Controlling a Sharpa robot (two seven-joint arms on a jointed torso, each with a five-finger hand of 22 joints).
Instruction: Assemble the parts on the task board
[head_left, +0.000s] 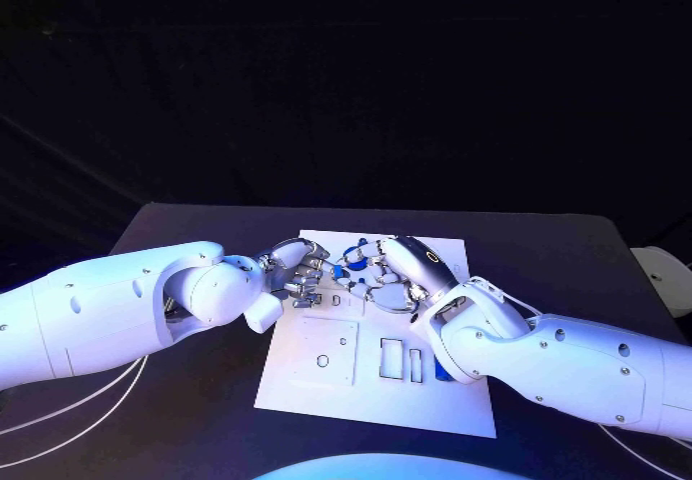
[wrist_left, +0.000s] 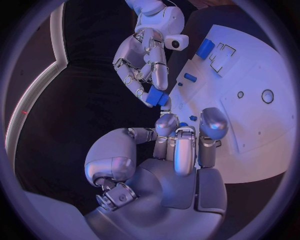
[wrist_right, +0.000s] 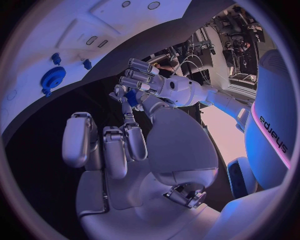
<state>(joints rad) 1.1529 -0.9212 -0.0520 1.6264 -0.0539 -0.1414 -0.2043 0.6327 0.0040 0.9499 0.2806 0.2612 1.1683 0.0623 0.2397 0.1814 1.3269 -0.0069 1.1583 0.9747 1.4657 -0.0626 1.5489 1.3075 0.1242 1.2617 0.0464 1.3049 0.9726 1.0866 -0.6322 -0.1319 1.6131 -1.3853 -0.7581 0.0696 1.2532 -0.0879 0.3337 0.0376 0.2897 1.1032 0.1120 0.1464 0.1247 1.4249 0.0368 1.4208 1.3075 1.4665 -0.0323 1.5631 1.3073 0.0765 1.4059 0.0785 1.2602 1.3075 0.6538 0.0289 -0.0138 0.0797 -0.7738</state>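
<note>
The white task board (head_left: 378, 395) lies mid-table. Both hands meet above its far end. My right hand (head_left: 400, 272) pinches a small blue part (wrist_left: 156, 96) at its fingertips; the left wrist view shows that hand (wrist_left: 142, 62) from the front. My left hand (head_left: 294, 277) reaches toward the part with its fingers (wrist_left: 181, 137) curled nearly shut and nothing between them; whether they touch the part I cannot tell. The right wrist view shows the part (wrist_right: 132, 97) beside the left hand (wrist_right: 142, 80). A blue gear (wrist_right: 52, 77) and two blue pegs (wrist_right: 87, 64) sit on the board (wrist_right: 75, 25).
The board's near half has rectangular slots (head_left: 392, 358) and a square plate with a hole (head_left: 326, 352). A blue block (wrist_left: 205, 47) and a short blue peg (wrist_left: 190, 77) lie on the board. A white object (head_left: 663, 268) sits at the table's right edge.
</note>
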